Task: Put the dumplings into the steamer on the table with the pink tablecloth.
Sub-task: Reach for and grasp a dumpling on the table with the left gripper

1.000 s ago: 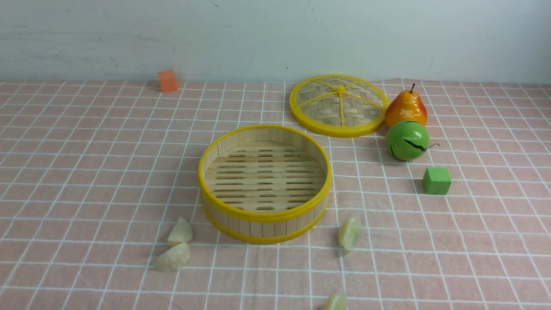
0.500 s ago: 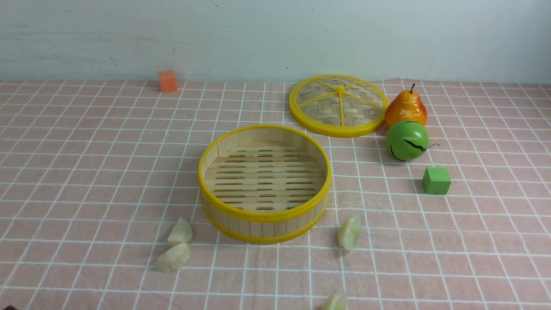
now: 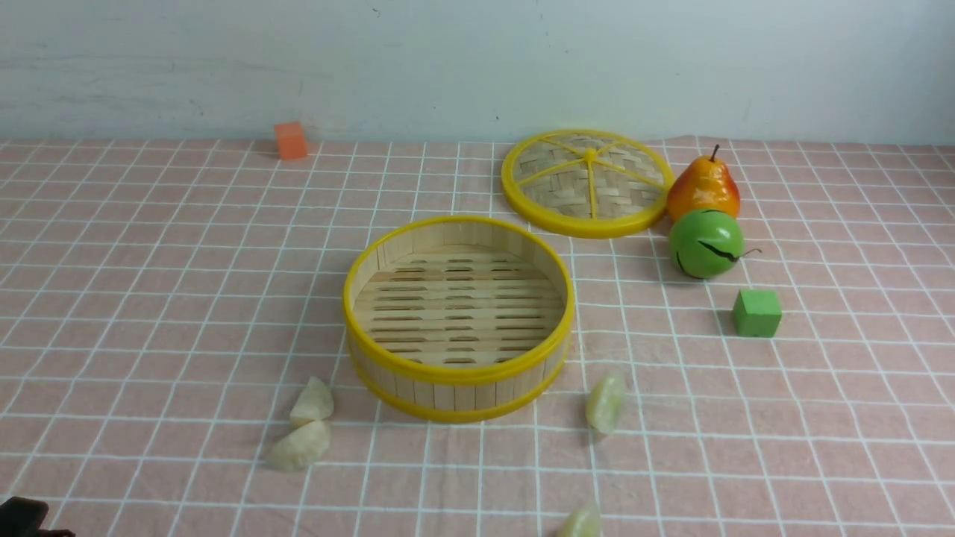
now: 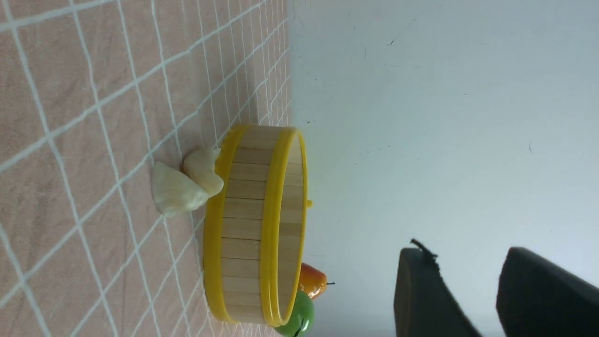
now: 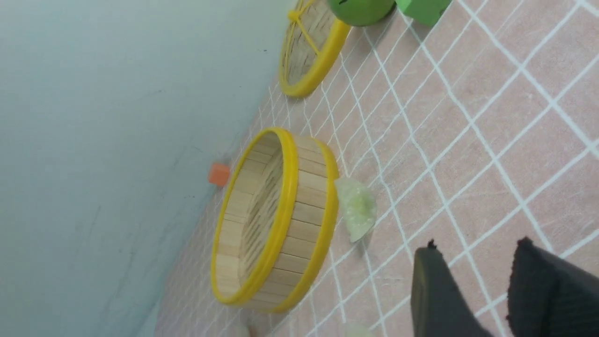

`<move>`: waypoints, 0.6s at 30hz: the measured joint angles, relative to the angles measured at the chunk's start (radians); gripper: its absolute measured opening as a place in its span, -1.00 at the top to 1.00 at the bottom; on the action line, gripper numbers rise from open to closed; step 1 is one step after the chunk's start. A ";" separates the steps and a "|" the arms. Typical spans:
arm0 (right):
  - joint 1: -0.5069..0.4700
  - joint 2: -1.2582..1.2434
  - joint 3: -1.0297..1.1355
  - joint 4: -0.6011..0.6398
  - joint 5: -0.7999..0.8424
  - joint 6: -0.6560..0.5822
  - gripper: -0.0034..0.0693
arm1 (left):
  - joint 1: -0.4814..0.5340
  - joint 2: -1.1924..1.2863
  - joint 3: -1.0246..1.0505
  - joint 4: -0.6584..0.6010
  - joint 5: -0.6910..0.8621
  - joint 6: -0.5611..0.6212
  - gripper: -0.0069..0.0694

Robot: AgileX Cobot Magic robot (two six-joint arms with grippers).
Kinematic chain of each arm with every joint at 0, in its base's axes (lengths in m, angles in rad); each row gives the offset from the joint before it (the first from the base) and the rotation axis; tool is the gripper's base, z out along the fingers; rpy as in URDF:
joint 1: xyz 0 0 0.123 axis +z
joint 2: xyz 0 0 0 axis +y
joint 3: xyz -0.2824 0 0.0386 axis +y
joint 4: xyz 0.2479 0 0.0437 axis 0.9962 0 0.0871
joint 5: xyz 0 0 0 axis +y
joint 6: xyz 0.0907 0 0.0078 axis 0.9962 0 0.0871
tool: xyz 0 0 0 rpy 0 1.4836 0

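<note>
A dark part of the left arm (image 3: 26, 516) now shows in the near-left corner of the front view. It is larger than the sliver there half a second ago, and a second ago it was not there at all. Everything else on the bench (image 3: 134, 298) lies as before.

The steamer (image 3: 459, 375) stands upright mid-bench on the pink tablecloth (image 3: 821, 418). All four dumplings lie on the cloth outside it. Two dumplings (image 3: 312, 401) touch each other just beside its near-left wall. A third dumpling (image 3: 606, 403) lies near its near-right wall, and a fourth dumpling (image 3: 580, 523) is cut off by the view's front edge.

The lid (image 3: 586, 183) lies flat behind and to the right of the steamer, with the pear (image 3: 703, 186) against its rim. The green ball (image 3: 706, 243) sits in front of the pear, and the green cube (image 3: 756, 312) is near the ball. The orange cube (image 3: 290, 140) is by the far wall.

In the wrist views, the left jaws stand apart holding nothing. The right jaws also stand apart and empty, over the cloth near the third dumpling.
</note>
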 joint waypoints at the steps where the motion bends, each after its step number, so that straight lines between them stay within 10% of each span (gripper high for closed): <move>1: 0.000 0.000 0.000 -0.002 -0.001 -0.033 0.25 | 0.000 0.000 0.000 -0.001 0.000 0.015 0.19; 10: 0.000 0.050 -0.179 0.012 0.053 -0.405 0.67 | 0.000 0.099 -0.182 0.086 0.143 0.414 0.56; 12: 0.000 0.178 -0.300 -0.062 0.075 -0.528 0.92 | 0.000 0.257 -0.318 0.159 0.262 0.552 0.85; 18: 0.000 0.546 -0.559 -0.255 0.261 -0.676 0.96 | 0.000 0.651 -0.653 0.317 0.589 0.804 0.86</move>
